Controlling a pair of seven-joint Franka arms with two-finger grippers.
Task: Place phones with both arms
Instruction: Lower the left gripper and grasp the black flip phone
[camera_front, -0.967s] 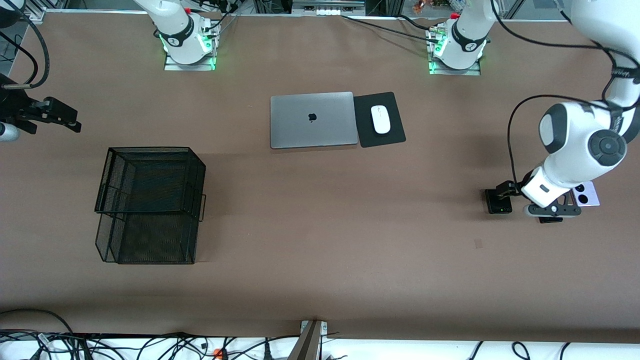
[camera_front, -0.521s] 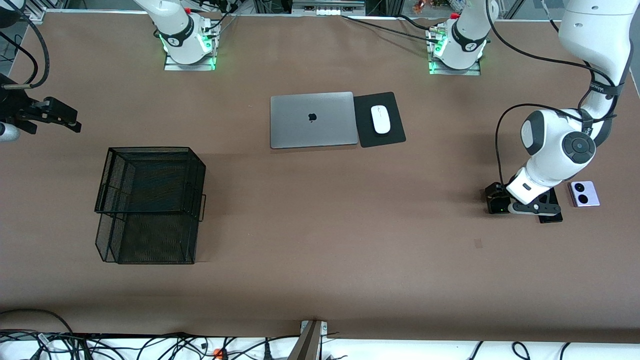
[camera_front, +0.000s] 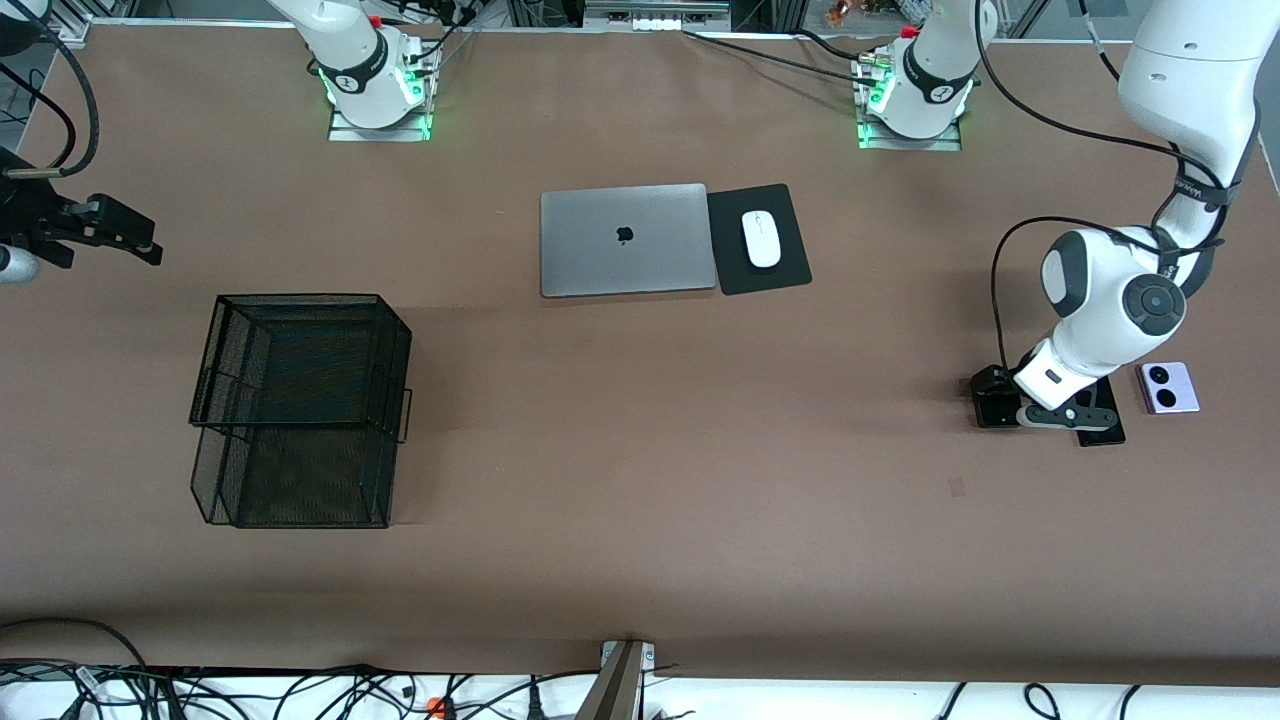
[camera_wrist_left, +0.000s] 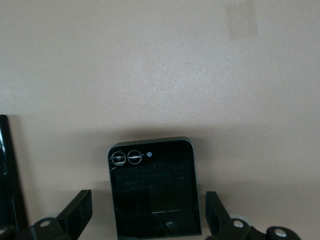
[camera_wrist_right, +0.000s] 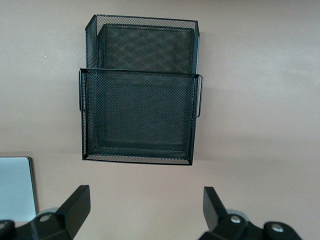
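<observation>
The small black flip phone (camera_front: 1001, 414) lies on the table at the left arm's end; in the left wrist view (camera_wrist_left: 151, 175) it shows two lenses and a tiny light. My left gripper (camera_front: 999, 396) is low over it, open, one finger on each side (camera_wrist_left: 148, 212), not touching it. The long slim black slab (camera_front: 1102, 428) lies beside it, partly under the left wrist, and shows at the edge of the left wrist view (camera_wrist_left: 9, 175). The lavender-white phone (camera_front: 1168, 388) lies beside the slab. My right gripper (camera_front: 138, 240) waits open and empty (camera_wrist_right: 145, 205) beside the basket.
A black mesh basket (camera_front: 300, 405) stands toward the right arm's end and shows in the right wrist view (camera_wrist_right: 140, 115). A grey laptop (camera_front: 626, 239) and a white mouse (camera_front: 761, 239) on a black pad lie mid-table nearer the bases. A small tape mark (camera_front: 957, 487) is on the table.
My left arm swung from over the slab and lavender phone toward the flip phone, uncovering the lavender phone. Over the last half second it barely moved. The right arm has not moved.
</observation>
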